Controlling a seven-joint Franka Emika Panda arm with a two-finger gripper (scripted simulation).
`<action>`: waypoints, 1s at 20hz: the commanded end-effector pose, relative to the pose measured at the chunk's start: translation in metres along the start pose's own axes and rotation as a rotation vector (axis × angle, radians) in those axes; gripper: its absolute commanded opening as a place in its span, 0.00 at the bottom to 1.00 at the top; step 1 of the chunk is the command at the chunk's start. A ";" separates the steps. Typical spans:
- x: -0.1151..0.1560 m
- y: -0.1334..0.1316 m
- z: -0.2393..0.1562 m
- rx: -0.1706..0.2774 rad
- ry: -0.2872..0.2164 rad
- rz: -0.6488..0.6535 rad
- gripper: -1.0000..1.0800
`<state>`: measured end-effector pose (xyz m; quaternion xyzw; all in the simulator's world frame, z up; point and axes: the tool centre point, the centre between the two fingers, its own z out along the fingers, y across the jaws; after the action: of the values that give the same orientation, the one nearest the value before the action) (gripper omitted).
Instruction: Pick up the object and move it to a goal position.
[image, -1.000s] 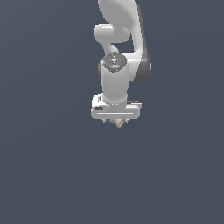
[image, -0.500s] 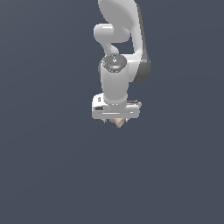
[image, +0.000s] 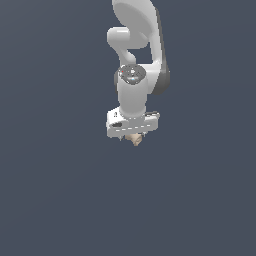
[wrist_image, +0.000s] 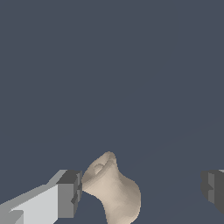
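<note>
Surface: a plain, dark slate-grey ground fills both views, with no edge, seam or marking to be made out.
Kind: cannot tell whether it is a tabletop or a floor.
Lying on it: a small tan object sits just past the frame's centre toward 5 o'clock in the exterior view; whether it rests on the ground or hangs clear of it cannot be told.
Wrist view: the same object shows against bare grey ground.
</note>
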<state>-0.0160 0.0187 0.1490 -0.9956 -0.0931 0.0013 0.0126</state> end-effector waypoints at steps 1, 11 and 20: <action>-0.007 -0.002 0.005 -0.004 -0.001 -0.066 0.96; -0.038 -0.012 0.028 -0.017 -0.004 -0.367 0.96; -0.060 -0.020 0.042 -0.023 -0.007 -0.571 0.96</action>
<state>-0.0757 0.0278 0.1094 -0.9345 -0.3559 0.0002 0.0014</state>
